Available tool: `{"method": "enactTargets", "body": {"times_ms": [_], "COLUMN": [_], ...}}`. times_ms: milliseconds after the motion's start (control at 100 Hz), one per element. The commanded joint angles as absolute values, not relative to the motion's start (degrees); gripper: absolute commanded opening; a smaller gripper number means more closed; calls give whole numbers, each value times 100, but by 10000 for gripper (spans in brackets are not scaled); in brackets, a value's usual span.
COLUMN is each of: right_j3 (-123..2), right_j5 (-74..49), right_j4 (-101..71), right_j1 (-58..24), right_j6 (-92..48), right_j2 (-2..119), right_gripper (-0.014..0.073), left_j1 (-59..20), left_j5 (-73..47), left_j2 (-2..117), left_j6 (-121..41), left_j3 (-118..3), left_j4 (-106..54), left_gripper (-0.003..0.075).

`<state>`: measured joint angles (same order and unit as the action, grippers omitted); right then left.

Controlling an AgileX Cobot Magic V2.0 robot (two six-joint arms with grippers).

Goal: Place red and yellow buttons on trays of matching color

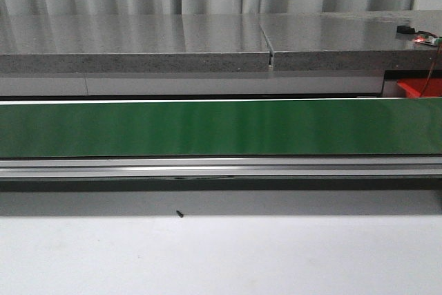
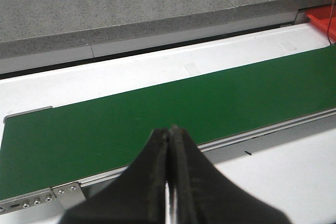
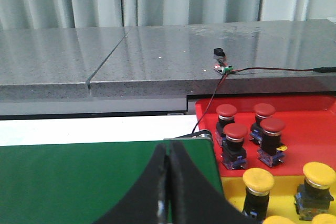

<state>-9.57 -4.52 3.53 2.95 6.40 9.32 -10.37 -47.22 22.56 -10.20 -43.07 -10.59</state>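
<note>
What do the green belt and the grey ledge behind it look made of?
Green belt: looks like smooth rubber or PVC with a satin finish, going by its soft, streaky sheen. Grey ledge: speckled and polished, with a reflective top, probably stone or a stone-look composite. Neither is certain.

I count four red buttons (image 3: 235, 131) standing together on one red tray (image 3: 310, 129). On one yellow tray (image 3: 283, 195) I count four yellow buttons (image 3: 258, 180), two of them cut off by the picture's edge. There is one green belt (image 1: 207, 128), one small circuit board (image 3: 223, 68) with two wires (image 3: 273, 69), and my two grippers, left (image 2: 169, 203) and right (image 3: 168, 198).
</note>
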Motion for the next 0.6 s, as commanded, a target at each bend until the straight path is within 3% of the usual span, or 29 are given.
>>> {"method": "enactTargets", "body": {"times_ms": [0,210,590], "right_j3": [-750,92,76], "right_j5": [394,1053,704], "right_j4": [311,317,393], "right_j1": [423,424,418], "right_j6": [563,563,563], "right_j2": [788,299,-179], "right_gripper": [-62,-62,-62], "left_j1": [-1077,-1077,-1077], "left_j5": [-4328,-4328,-4328], "left_j2": [2309,2309,2330], "left_j6": [-973,-973,-973], "left_j3": [-4436,-4436,-4436], "left_j4": [-1168,-1168,-1168], "left_gripper": [-19,-19,-19]}}
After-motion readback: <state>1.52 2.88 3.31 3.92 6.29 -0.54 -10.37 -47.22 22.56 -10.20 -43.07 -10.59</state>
